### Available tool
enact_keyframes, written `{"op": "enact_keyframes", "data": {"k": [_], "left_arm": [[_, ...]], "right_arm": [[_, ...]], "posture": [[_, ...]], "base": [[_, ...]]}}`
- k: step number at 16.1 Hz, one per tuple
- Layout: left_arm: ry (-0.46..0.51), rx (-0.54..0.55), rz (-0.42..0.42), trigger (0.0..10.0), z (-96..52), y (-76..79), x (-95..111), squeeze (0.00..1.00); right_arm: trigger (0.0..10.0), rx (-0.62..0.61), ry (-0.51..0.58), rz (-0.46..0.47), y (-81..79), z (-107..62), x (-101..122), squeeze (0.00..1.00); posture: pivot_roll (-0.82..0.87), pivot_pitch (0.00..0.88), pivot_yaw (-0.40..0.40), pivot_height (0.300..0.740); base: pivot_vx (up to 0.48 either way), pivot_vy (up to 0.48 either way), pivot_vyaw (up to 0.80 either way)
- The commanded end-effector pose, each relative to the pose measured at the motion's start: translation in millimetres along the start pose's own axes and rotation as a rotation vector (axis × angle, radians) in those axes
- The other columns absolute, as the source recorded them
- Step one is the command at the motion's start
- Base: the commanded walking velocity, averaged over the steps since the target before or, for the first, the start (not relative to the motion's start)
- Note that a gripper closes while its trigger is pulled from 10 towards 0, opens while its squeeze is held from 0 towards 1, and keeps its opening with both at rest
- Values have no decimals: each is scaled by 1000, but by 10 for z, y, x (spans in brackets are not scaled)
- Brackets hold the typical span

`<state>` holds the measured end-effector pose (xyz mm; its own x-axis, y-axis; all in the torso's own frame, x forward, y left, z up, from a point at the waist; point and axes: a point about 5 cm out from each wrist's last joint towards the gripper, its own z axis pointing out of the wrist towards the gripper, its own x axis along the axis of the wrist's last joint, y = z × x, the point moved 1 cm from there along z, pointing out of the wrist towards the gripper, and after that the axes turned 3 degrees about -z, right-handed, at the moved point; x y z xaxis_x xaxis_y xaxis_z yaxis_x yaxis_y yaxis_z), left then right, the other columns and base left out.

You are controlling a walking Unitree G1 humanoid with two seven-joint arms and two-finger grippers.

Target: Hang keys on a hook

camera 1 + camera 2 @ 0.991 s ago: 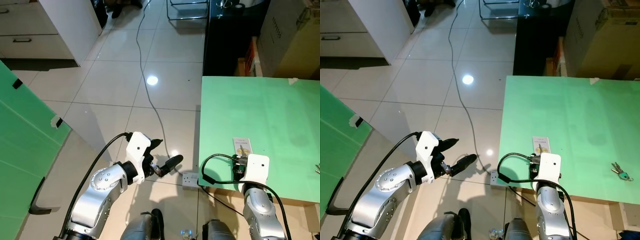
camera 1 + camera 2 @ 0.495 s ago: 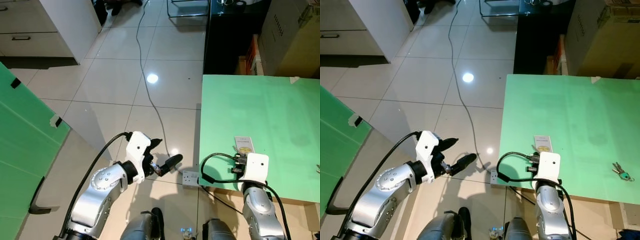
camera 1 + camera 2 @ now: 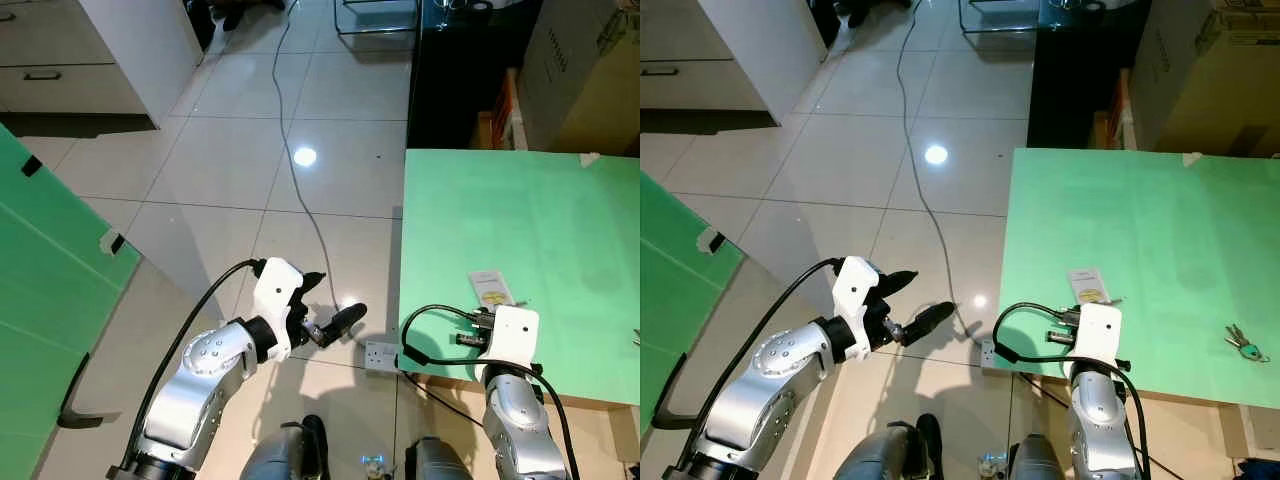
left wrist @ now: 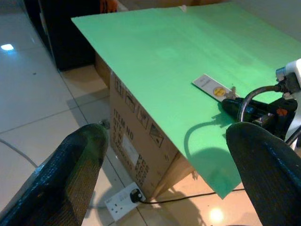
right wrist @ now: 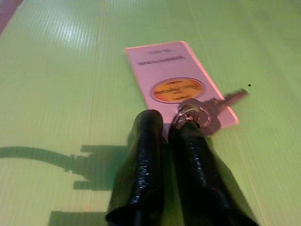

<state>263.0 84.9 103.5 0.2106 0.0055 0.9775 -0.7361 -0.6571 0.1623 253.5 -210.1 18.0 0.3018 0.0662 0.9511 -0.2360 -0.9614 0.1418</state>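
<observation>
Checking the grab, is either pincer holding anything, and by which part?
The right pincer grips the key by its ring end, over the card. The left pincer holds nothing.

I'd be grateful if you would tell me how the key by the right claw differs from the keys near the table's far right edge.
The silver key is held over the white tag, at the fingertips of the right claw; the keys with the teal fob lie on bare green table, away from both claws. The first shows one key on a ring, the second a small bunch. Only the second rests flat on the table.
</observation>
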Motion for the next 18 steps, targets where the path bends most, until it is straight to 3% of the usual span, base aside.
{"op": "enact_keyframes", "data": {"k": [1, 4, 9, 11, 13, 15, 16, 17, 18], "left_arm": [[-17, 13, 8, 10000, -11, -20, -39, 0], [-12, 12, 10, 10000, 25, -28, -35, 0], [23, 12, 7, 10000, 215, -44, 2, 0], [17, 79, 10, 10000, 262, -136, 5, 0], [37, 230, -63, 10000, 268, -329, 42, 0], [90, 415, -163, 10000, 134, -571, 77, 0], [101, 458, -147, 10000, 52, -617, 66, 0], [93, 469, -84, 10000, -190, -610, -7, 0], [85, 471, -58, 10000, -261, -604, -31, 0]], "right_arm": [[0, -7, -19, 6, -5, -44, -63, 0], [0, -6, 72, -8, -16, -17, 183, 0], [0, 24, 250, -29, -13, 35, 715, 0], [0, 81, 290, 12, -40, 18, 930, 0], [0, 174, 312, 4, -117, -66, 1058, 0], [0, 214, 306, -8, -177, -193, 1021, 0], [0, 228, 292, 2, -197, -240, 970, 0], [0, 262, 269, 23, -233, -340, 879, 0], [0, 273, 260, 28, -240, -370, 854, 0]], "posture": [[-47, 211, 157, 724], [-62, 193, 154, 724], [-117, 117, 136, 724], [-139, 64, 130, 724], [-156, 0, 122, 724], [-160, 0, 119, 724], [-157, 0, 115, 724], [-147, 0, 110, 724], [-143, 0, 109, 724]], "base": [[0, 0, 0], [0, 0, 0], [0, 0, 0], [0, 0, 0], [0, 0, 0], [0, 0, 0], [0, 0, 0], [0, 0, 0], [0, 0, 0]]}}
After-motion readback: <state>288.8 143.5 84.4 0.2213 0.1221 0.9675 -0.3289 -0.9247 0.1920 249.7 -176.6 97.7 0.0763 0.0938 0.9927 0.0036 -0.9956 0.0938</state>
